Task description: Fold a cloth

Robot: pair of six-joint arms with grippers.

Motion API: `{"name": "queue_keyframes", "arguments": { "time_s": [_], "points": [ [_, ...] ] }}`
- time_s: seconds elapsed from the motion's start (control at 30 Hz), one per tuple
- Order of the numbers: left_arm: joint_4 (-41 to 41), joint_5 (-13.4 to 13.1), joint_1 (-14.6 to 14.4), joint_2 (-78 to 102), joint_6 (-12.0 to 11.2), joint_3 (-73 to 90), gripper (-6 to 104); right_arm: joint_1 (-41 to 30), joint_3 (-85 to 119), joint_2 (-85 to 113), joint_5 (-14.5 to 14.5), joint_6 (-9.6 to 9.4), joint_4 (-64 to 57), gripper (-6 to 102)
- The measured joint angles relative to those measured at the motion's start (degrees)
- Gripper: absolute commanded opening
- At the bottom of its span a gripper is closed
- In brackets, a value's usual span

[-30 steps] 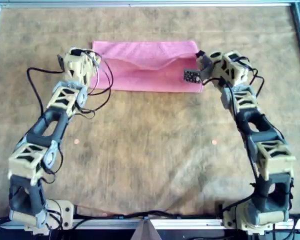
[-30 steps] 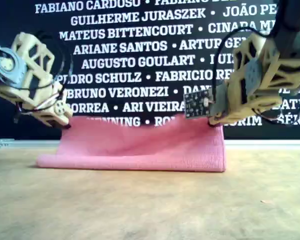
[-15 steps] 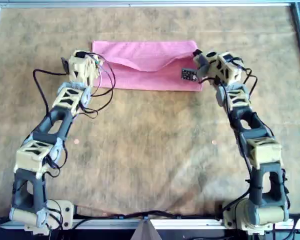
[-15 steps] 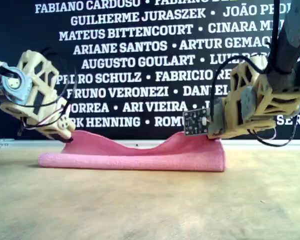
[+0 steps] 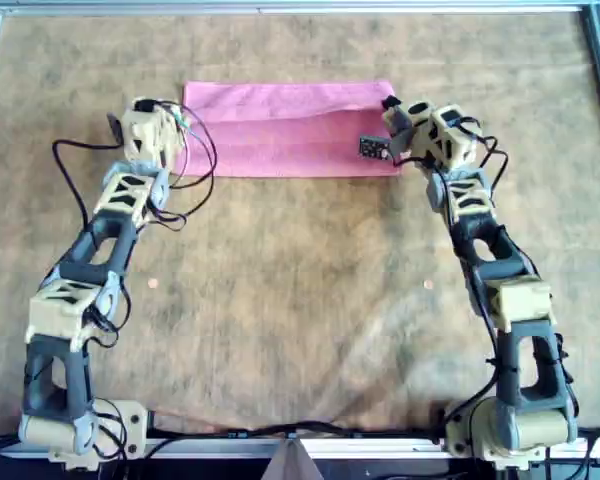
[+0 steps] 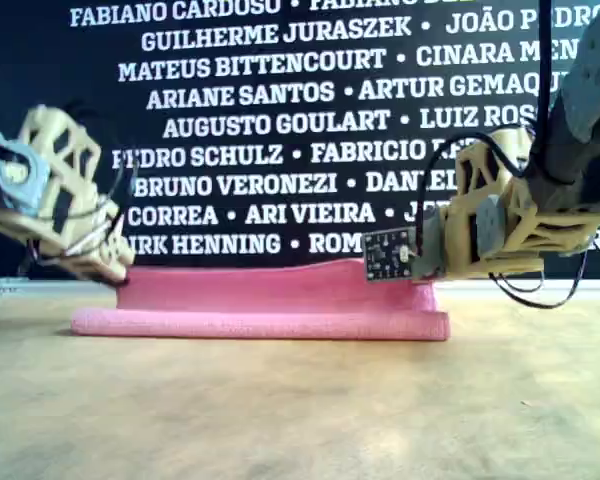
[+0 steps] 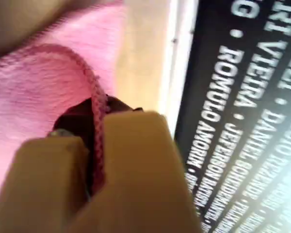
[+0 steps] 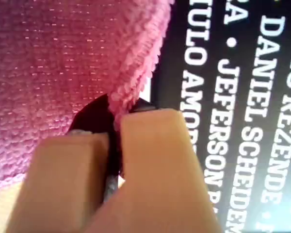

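The pink cloth (image 5: 290,135) is being folded in two as a long strip at the far middle of the table, and the exterior view shows it as a low pink band (image 6: 270,300). My left gripper (image 5: 180,135) is low at the cloth's end on the overhead view's left, also seen at the exterior view's left (image 6: 120,278). The left wrist view shows this gripper (image 7: 94,145) shut on the cloth's hem (image 7: 94,104). My right gripper (image 5: 392,135) (image 6: 420,285) is at the opposite end. In its wrist view the gripper (image 8: 114,141) is shut on the cloth's edge (image 8: 131,92).
A brown mat (image 5: 300,300) covers the table inside a metal frame (image 5: 290,8). A black banner (image 6: 280,120) with white names stands just behind the cloth. A small circuit board (image 5: 372,147) juts from the right gripper over the cloth.
Both grippers have come down and moved toward the far edge with the upper layer. The layer, raised and sagging in the middle before, now is lower and straighter, but still held above the lower one.
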Motion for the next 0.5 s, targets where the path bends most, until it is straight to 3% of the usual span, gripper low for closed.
{"name": "queue_keyframes", "arguments": {
  "time_s": [0.13, 0.3, 0.5],
  "points": [
    [-1.76, -0.26, 0.0, -5.36, -0.09, -3.52, 31, -0.26, -0.26, -0.53, 0.35, 0.0, 0.0, 23],
    [-2.02, -0.53, 0.0, -8.44, -0.09, -6.77, 51, -0.62, -0.26, -0.44, 0.35, -0.09, 0.0, 49],
    [-2.11, -0.53, 0.0, -8.53, -0.09, -8.61, 61, -1.76, -0.26, -0.44, 0.35, -0.09, 0.0, 57]
  ]
}}
